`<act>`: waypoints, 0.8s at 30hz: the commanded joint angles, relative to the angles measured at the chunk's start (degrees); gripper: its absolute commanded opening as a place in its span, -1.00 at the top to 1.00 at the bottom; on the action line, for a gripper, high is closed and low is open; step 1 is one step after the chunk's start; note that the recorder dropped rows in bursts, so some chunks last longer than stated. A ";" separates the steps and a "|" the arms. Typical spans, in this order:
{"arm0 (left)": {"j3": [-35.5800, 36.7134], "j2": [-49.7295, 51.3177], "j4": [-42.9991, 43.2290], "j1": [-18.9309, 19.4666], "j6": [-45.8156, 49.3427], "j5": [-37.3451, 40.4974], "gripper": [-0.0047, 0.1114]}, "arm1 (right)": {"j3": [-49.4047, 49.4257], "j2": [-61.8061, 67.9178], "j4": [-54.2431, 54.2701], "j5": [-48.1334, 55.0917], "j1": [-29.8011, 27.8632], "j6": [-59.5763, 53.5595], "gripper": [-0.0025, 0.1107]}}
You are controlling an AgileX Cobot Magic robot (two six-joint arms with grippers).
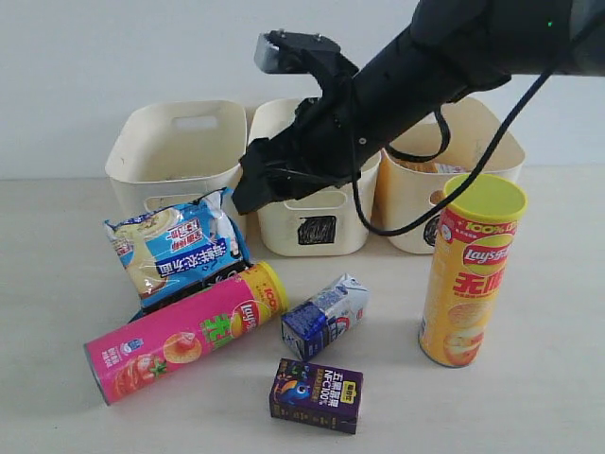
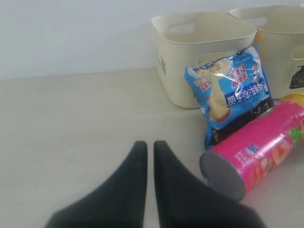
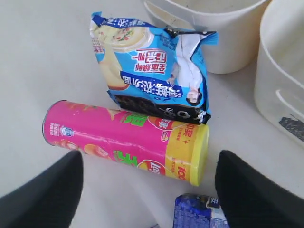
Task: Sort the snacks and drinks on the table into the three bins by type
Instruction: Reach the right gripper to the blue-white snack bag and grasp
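The pink chip tube point(image 1: 184, 331) lies on the table in front of the blue-white bag point(image 1: 175, 248), which leans on the left bin point(image 1: 175, 151). The yellow tube point(image 1: 471, 274) stands upright at the right. Near the front lie the blue-and-white carton point(image 1: 324, 315) and the dark purple box point(image 1: 316, 394). My right gripper point(image 1: 253, 186) reaches across and hangs open above the bag and pink tube point(image 3: 123, 140), holding nothing. Something orange point(image 1: 444, 168) shows in the right bin point(image 1: 406, 203). My left gripper point(image 2: 149, 145) is shut and empty, well above bare table beside the pink tube point(image 2: 259, 152).
The middle bin point(image 1: 317, 222) carries a black scribbled square on its front. The right arm's black cable loops in front of the middle and right bins. A pale wall stands behind the bins. The carton point(image 3: 199, 213) lies well below the right gripper's fingers.
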 commanded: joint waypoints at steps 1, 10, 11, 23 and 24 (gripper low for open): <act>-0.15 -0.22 0.01 -0.11 -0.49 0.01 0.84 | -0.50 1.67 0.63 -3.63 2.63 -0.65 -0.31; -0.15 -0.22 0.01 -0.11 -0.49 0.01 0.84 | -1.42 6.87 0.24 -9.24 4.66 -0.65 -0.31; -0.15 -0.22 0.01 -0.11 -0.49 0.01 0.84 | -1.42 7.27 0.09 -10.23 4.88 -0.65 -0.31; -0.15 -0.22 0.01 -0.11 -0.49 0.01 0.84 | -5.74 13.95 -0.47 -13.92 5.72 -1.92 -0.31; -0.15 -0.22 0.01 -0.11 -0.49 0.01 0.84 | -6.25 14.56 -0.47 -13.62 5.72 -2.15 -0.31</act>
